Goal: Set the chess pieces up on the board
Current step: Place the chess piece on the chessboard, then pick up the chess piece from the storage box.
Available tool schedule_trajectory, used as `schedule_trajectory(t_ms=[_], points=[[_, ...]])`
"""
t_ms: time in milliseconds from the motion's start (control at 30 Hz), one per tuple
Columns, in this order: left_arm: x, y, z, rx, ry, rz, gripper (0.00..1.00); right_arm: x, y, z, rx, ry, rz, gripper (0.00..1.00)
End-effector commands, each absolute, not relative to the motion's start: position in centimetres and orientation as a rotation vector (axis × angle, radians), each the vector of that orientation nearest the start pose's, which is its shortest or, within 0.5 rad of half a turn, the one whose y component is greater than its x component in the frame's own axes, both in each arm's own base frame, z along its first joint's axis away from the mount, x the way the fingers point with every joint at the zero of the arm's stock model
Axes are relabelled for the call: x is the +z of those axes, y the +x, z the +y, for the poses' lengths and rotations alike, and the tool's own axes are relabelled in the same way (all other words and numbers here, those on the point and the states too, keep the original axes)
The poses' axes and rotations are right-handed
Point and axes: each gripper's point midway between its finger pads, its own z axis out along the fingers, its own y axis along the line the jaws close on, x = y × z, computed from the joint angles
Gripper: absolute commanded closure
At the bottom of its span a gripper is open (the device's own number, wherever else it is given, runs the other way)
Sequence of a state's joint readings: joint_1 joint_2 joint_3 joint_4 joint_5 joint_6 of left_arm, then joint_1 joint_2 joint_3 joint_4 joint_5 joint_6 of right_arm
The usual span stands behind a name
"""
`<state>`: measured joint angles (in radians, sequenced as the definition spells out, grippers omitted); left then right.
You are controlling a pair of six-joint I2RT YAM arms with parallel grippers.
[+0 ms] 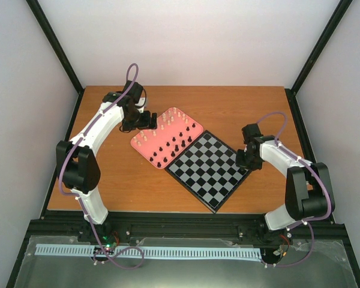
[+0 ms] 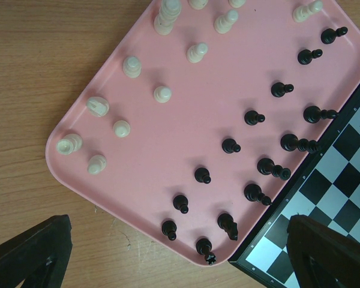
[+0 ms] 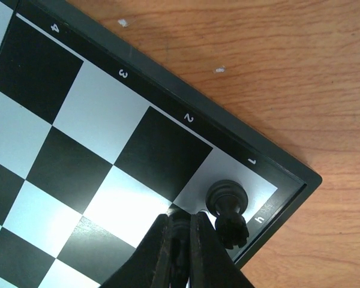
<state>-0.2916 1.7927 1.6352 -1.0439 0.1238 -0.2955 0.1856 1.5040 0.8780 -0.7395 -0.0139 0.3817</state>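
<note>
The left arm (image 1: 102,123) stretches over the pink tray (image 2: 138,198) with the left pincer (image 2: 177,231) spread wide, while the right arm (image 1: 279,157) crooks down at a corner of the board (image 3: 126,114), its right pincer (image 3: 180,228) pressed together beside a black piece (image 3: 227,197).

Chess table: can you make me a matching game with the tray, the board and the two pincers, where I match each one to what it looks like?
Things:
1. tray
2. board
3. left pincer
4. right pincer

Looks:
A. shut
B. pink
C. open
D. black and grey checks

Pairs: 1-B, 2-D, 3-C, 4-A
</note>
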Motion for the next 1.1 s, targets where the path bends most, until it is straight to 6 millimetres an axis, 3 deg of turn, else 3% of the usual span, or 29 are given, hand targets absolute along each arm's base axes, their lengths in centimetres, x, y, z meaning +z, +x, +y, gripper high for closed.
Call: schedule_trajectory(t_ms=[0, 167, 367, 633, 767, 867, 1000, 1067], points=[[17.1, 39.7, -14.0, -0.326, 0.011, 2.783, 0.0, 3.4, 27.9, 5.4, 0.107, 0.281, 2.951, 0.92], [17.0, 39.7, -13.9, -0.323, 0.011, 2.783, 0.0, 3.5, 27.5, 5.5, 0.12, 0.26, 2.956, 0.82], [17.0, 39.7, -13.9, -0.327, 0.008, 2.784, 0.0, 4.5, 27.1, 5.9, 0.167, 0.245, 2.943, 0.77], [16.9, 39.7, -14.0, -0.332, 0.009, 2.786, 0.0, 8.5, 27.6, 7.0, 0.259, 0.203, 2.879, 0.65], [16.8, 39.8, -14.1, -0.337, 0.007, 2.787, 0.0, 10.9, 29.4, 7.8, 0.312, 0.185, 2.816, 0.52], [16.9, 39.8, -14.1, -0.341, 0.008, 2.787, 0.0, 12.2, 31.7, 9.1, 0.373, 0.155, 2.784, 0.5], [17.2, 39.9, -14.0, -0.328, 0.009, 2.78, 0.0, 13.3, 35.6, 11.9, 0.428, 0.07, 2.739, 0.5], [17.3, 39.9, -13.9, -0.321, 0.009, 2.779, 0.0, 13.3, 37.3, 14.3, 0.445, -0.015, 2.737, 0.5]])
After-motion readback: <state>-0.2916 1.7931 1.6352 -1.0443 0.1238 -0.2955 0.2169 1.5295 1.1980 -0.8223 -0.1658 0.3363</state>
